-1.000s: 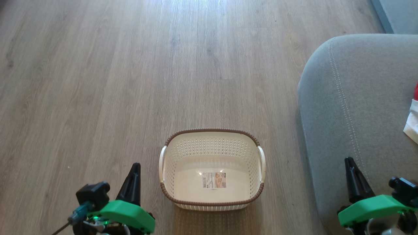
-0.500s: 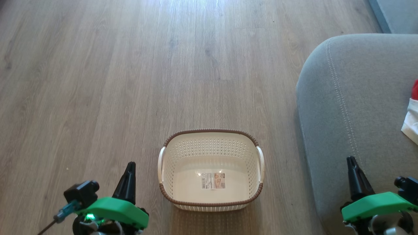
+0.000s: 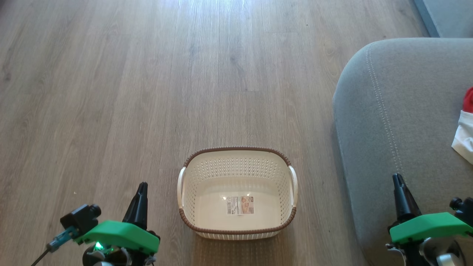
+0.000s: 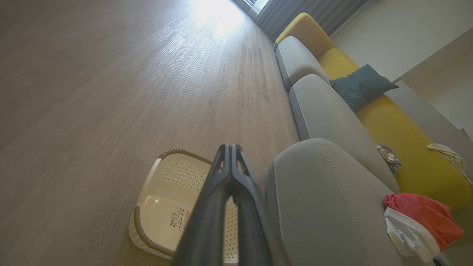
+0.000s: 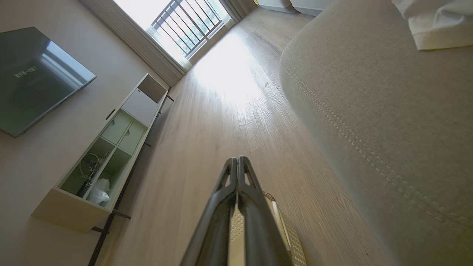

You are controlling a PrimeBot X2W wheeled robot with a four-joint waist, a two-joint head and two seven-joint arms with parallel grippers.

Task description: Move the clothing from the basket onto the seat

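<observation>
The cream basket [image 3: 236, 229] with a brown rim stands on the wood floor, holding nothing but the label on its bottom; it also shows in the left wrist view [image 4: 166, 177]. The red and white clothing [image 3: 466, 125] lies on the grey seat [image 3: 388, 111] at the right edge, and is seen again as a crumpled heap [image 4: 417, 221]. My left gripper [image 3: 142, 184] hangs shut to the left of the basket, nothing in it. My right gripper [image 3: 397, 177] is shut over the seat's front edge, also holding nothing. Its tips [image 5: 237, 159] press together.
Wood floor [image 3: 147, 74] stretches ahead and to the left. A long sofa with a yellow back [image 4: 399, 147] and a dark cushion [image 4: 360, 87] runs along the right. A low TV cabinet [image 5: 111, 147] and a television [image 5: 33, 77] stand by the left wall.
The camera has shifted a little, so the seat shows more at the right. Both grippers have kept about the same height in the head view, the left one drifting leftward. Both stay shut.
</observation>
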